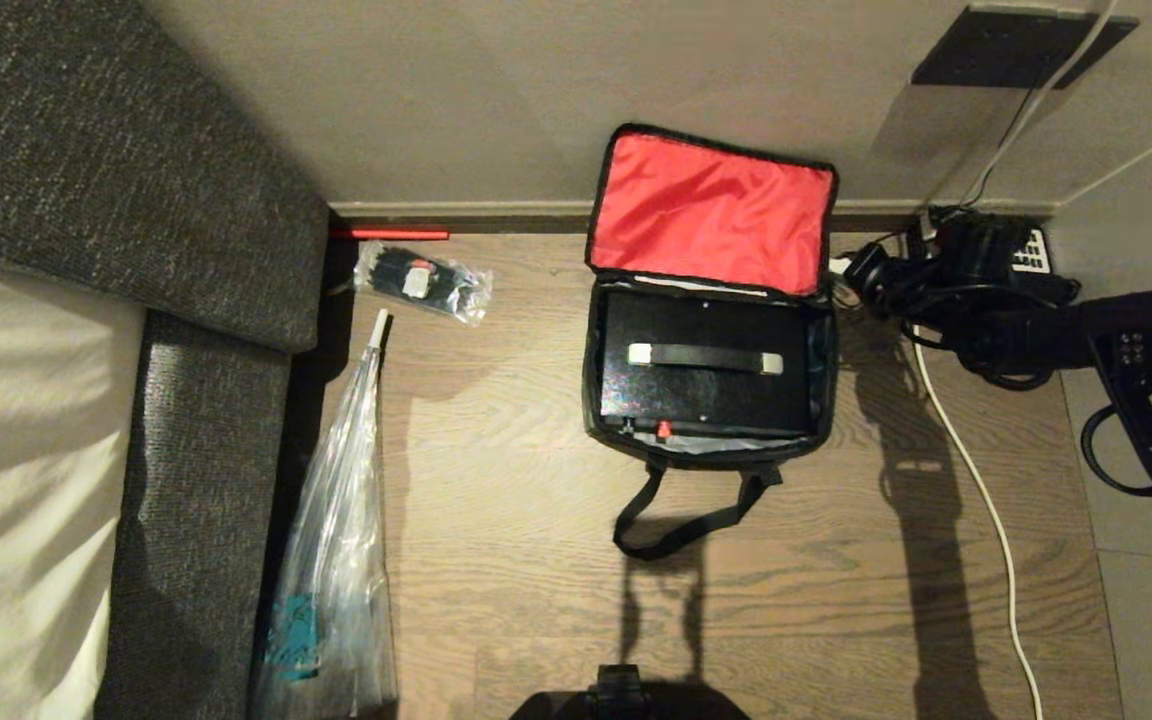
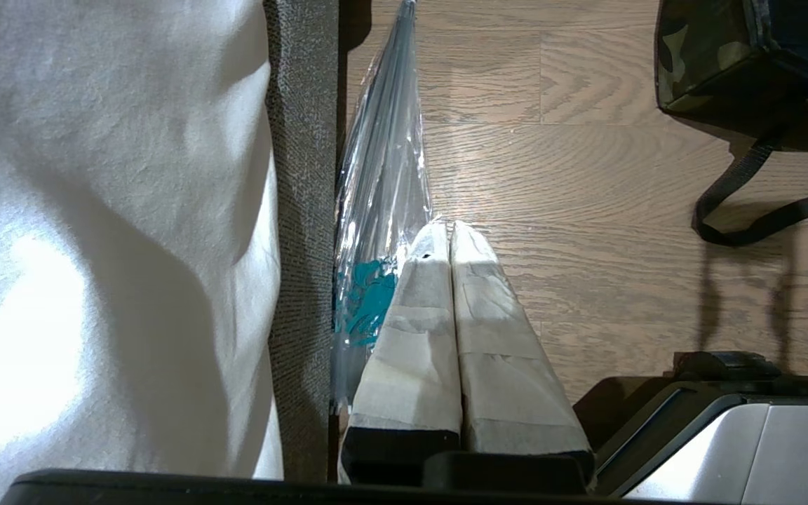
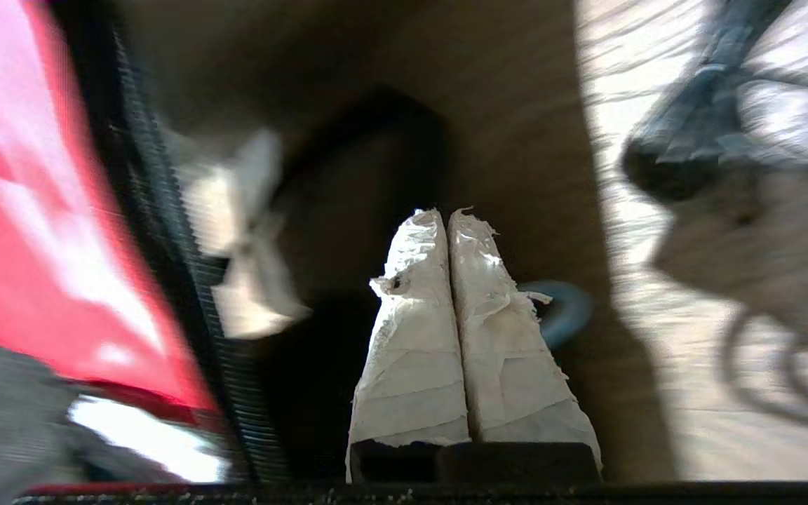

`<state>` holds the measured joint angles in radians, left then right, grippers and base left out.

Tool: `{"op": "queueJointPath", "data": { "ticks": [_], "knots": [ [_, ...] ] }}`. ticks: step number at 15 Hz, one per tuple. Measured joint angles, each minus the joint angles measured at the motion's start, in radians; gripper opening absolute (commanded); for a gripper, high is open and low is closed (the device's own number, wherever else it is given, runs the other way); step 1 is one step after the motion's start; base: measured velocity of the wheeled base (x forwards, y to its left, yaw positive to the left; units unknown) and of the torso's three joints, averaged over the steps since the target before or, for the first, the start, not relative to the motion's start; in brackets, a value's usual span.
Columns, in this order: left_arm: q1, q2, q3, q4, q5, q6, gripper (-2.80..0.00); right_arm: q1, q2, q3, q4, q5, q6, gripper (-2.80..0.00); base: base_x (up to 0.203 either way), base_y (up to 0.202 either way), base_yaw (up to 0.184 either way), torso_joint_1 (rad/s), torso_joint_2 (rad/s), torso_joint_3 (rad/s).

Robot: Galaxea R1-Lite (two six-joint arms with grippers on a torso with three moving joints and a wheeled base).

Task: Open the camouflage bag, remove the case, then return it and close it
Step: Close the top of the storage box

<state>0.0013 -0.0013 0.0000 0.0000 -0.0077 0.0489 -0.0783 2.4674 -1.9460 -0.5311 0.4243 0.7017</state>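
The camouflage bag point(image 1: 592, 400) stands open on the wooden floor, its red-lined lid point(image 1: 711, 215) leaning back against the wall. Inside lies the black case point(image 1: 706, 395), its strap handle across the top. My right gripper point(image 1: 844, 266) is at the bag's far right corner. In the right wrist view the right gripper point(image 3: 446, 214) has its taped fingers pressed together with nothing between them. A light-blue loop point(image 3: 567, 312) shows just beside one finger, and the red lining point(image 3: 39, 231) is off to one side. My left gripper point(image 2: 445, 224) hangs shut beside the sofa, away from the bag point(image 2: 698, 63).
A grey sofa point(image 1: 186, 200) fills the left side, with a long clear folded umbrella point(image 1: 336, 560) along its base and a small plastic bag near the wall. A white cable point(image 1: 976, 490) and a telephone point(image 1: 1031, 250) lie right of the bag. The bag's strap point(image 1: 676, 520) loops forward.
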Motion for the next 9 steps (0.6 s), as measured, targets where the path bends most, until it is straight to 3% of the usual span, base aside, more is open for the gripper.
{"op": "queueJointPath", "data": {
  "ticks": [6,9],
  "knots": [
    [0.0,0.0,0.0,0.0,0.0,0.0,-2.8,-0.011,-0.024,0.024,0.117,-0.051,-0.263,-2.8,0.0,0.0,0.0,0.0,0.0,0.0],
    [0.0,0.0,0.0,0.0,0.001,0.0,-2.8,-0.017,-0.03,0.032,0.087,-0.049,-0.284,-2.8,0.0,0.0,0.0,0.0,0.0,0.0]
  ]
}}
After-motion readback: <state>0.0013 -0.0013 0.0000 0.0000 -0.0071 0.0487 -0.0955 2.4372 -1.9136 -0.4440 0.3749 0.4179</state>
